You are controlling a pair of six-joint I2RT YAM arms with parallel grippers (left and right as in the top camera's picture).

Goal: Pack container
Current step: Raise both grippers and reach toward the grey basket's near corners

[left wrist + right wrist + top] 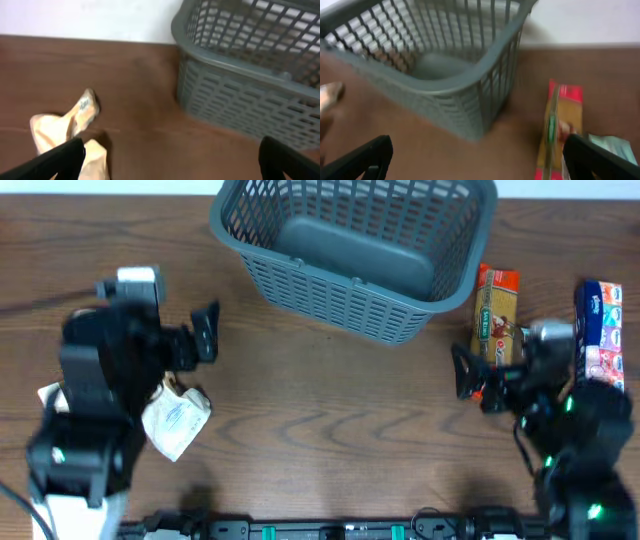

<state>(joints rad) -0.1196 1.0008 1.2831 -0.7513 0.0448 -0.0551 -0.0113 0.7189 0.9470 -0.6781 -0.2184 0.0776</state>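
Left gripper (pixel 207 335): fingers (pixel 55 162) spread wide, black tips at the two bottom corners of the left wrist view, nothing pinched between. Held over bare brown table (pixel 320 420), pointing toward the middle. Just beside the left-hand tip in that view, a crumpled cream pouch (pixel 70 130), lying on the wood, partly hidden under the left arm from overhead; not touching the finger. Ahead and to the right in the same wrist view, one lower corner of the container (pixel 330 300). Right gripper (pixel 463 373): fingers (pixel 600 157) likewise set wide apart, empty, tips low in the right wrist frame. Sits over the near end of a long orange-and-yellow pasta packet (pixel 497 305); no contact between finger and packet. Packet lies flat, lengthwise away from the robot, just beside the container's right wall. Further right, near the table edge, a blue and white pack (pixel 600 330) with red print, its near end covered by the right arm. Container itself: large, dark grey, slotted lattice sides, solid floor, thick rim. Stands upright at the far middle of the table, beyond both grippers and between them, turned slightly askew.
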